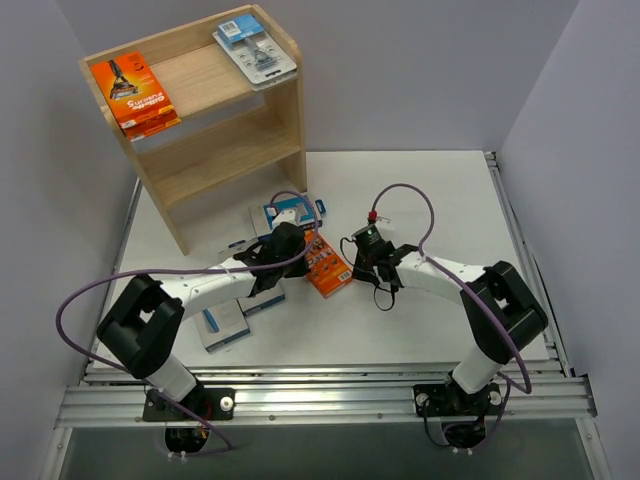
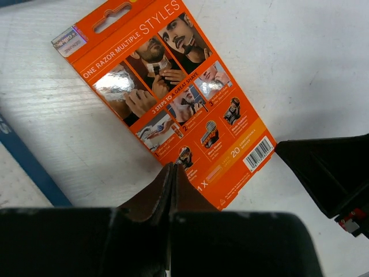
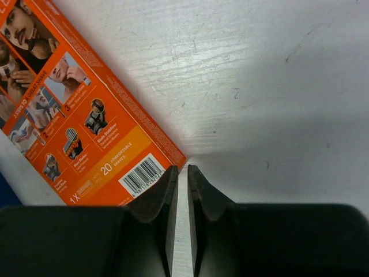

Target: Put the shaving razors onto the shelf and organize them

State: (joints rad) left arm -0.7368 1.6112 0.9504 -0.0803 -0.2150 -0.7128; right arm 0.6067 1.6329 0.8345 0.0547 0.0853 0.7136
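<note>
Starts at the left gripper [image 2: 171, 173]: jaws pressed flush together, nothing pinched, tips over the near short edge of an orange razor pack [image 2: 167, 98]; not touching it but well above. Moves on to the right gripper [image 3: 181, 173]: jaws parted by only a narrow slit, bare tabletop [image 3: 259, 86] showing through it, nothing held, tips just beside the barcode corner of that same pack. Lies flat on the tabletop, back face up, between the two grippers and in the grip of neither. Beyond, also on the tabletop: a grey-and-blue pack [image 1: 222, 325] just beside the left arm [image 1: 200, 285], and another blue pack [image 1: 290, 212] partly hidden under the left gripper. Further back, the shelf [image 1: 290, 110], well apart from both grippers, with a second orange pack [image 1: 135, 92] at the left end of its top tier and a clear blister pack [image 1: 255, 50] at the right end, bare wood between them. Reads, as a judgement, as the pick-up of the orange razor pack, not yet made, with the task perhaps near halfway: two packs up, at least three down. Calls next for wider jaws on one side and an edge to bite on. Looks awkward with a thin pack lying flat, so probably needs a nudge or brace from one gripper while the other works a finger under the raised edge, then a carry to the shelf.
</note>
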